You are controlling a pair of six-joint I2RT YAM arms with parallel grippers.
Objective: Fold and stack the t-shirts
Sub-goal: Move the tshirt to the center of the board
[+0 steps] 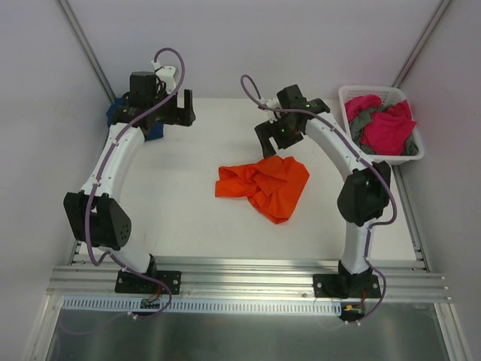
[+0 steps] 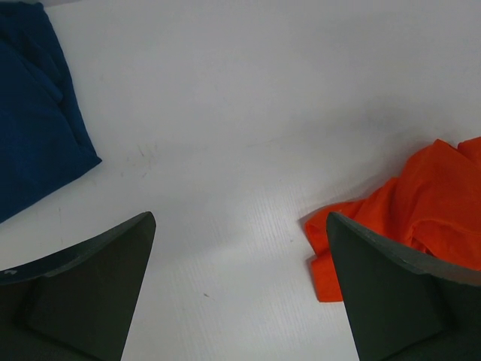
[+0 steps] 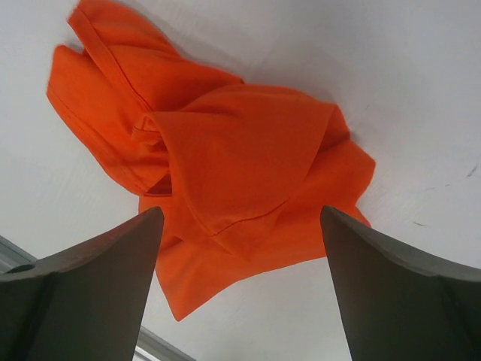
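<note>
Right gripper [image 3: 240, 218]: jaws wide apart, holding nothing, hovers over crumpled orange t-shirt [image 3: 225, 150] lying on table [image 1: 188, 218].
Left gripper [image 2: 240, 222]: jaws spread, empty; navy t-shirt [image 2: 37, 113] ahead-left of it, orange t-shirt ahead-right.
White basket [image 1: 346, 94] right of right gripper, holding pink t-shirt [image 1: 387, 129] and grey t-shirt [image 1: 361, 120].

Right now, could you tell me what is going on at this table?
Two robot arms are working on folding and stacking t-shirts. The right gripper hovers open over the orange t-shirt, which lies crumpled in the middle of the table, not held. The left gripper is open too, holding nothing, near the navy t-shirt at the far left. A pile of pink and grey shirts waits in the white basket.
</note>
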